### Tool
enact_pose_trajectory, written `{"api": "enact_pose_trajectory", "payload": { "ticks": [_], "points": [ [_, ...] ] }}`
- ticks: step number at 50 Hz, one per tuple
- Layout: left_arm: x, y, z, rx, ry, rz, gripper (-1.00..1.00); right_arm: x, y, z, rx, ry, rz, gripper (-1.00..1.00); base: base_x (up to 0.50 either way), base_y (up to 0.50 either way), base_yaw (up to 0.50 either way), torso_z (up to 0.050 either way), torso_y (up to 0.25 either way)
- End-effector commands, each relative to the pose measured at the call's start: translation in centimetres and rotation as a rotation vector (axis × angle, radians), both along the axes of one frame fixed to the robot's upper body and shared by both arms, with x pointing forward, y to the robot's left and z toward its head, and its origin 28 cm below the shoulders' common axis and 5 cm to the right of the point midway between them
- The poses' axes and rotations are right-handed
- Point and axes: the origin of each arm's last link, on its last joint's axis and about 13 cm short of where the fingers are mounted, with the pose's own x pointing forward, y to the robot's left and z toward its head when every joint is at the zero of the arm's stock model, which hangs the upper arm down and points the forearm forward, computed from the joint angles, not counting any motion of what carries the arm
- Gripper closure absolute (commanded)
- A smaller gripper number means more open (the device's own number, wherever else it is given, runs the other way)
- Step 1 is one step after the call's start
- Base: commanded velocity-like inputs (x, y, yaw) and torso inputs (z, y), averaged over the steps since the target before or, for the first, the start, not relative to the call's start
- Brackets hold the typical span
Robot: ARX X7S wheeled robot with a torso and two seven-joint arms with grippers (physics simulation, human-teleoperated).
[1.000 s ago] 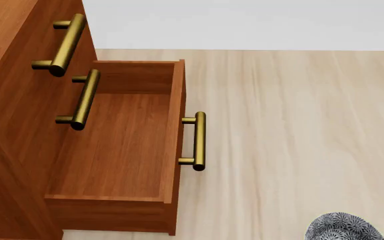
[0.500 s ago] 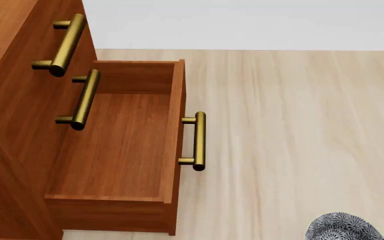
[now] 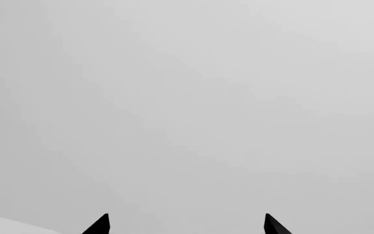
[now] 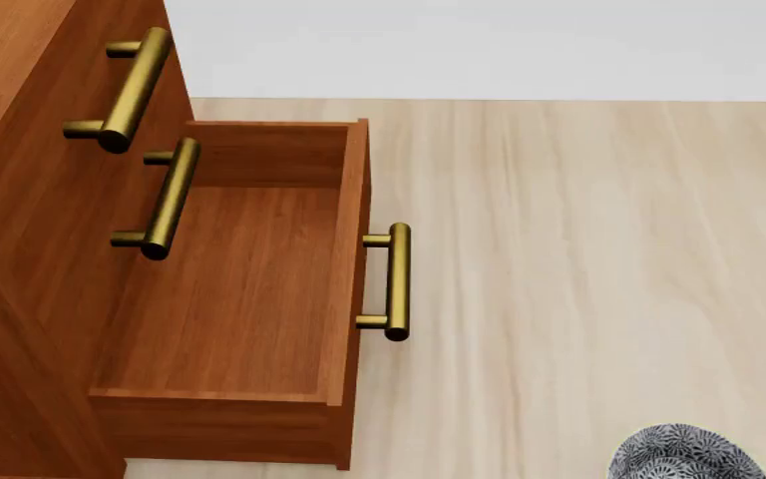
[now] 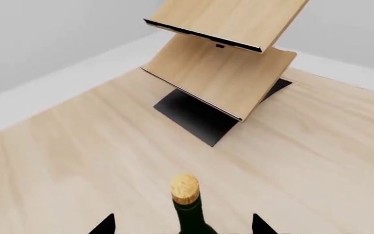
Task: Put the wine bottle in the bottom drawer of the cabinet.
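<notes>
Right gripper [image 5: 181, 226]: jaws spread, tips flanking the wine bottle [image 5: 188, 207] neck; contact cannot be confirmed. Left gripper [image 3: 185, 225]: jaws spread, holding nothing. Bottom drawer [image 4: 230, 299] stands open.

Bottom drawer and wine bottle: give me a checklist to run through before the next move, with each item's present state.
1. Bottom drawer pulled open: ok.
2. Drawer interior free of objects: ok.
3. Wine bottle between the right gripper fingertips: ok.
4. Right gripper clamped on the bottle: cannot tell; contact is below the frame.
5. Bottle over the drawer: not ok; it is absent from the head view.
6. Left gripper empty: ok, fingertips apart.
</notes>
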Motion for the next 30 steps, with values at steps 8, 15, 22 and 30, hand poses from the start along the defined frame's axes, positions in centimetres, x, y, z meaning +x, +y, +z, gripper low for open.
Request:
{"api": "enact_pose_trajectory", "payload": {
  "ticks": [8, 15, 22, 30],
  "points": [
    [0.1, 0.0, 0.0, 0.003, 0.002, 0.000, -1.00, 1.1, -0.4, -0.4, 0.015, 0.042, 0.022, -1.00, 0.00, 0.00, 0.00, 0.000, 0.000],
    [0.1, 0.0, -0.1, 0.004, 0.001, -0.001, -1.00, 1.5, -0.6, -0.5, 0.017, 0.062, 0.023, -1.00, 0.00, 0.00, 0.00, 0.000, 0.000],
    [0.1, 0.0, -0.1, 0.002, 0.000, 0.000, -1.00, 1.7, -0.8, -0.5, 0.016, 0.076, 0.022, -1.00, 0.00, 0.00, 0.00, 0.000, 0.000],
    [0.0, 0.0, 0.0, -0.002, -0.003, -0.002, -1.00, 1.9, -0.9, -0.5, 0.011, 0.091, 0.024, -1.00, 0.00, 0.00, 0.00, 0.000, 0.000]
  ]
}}
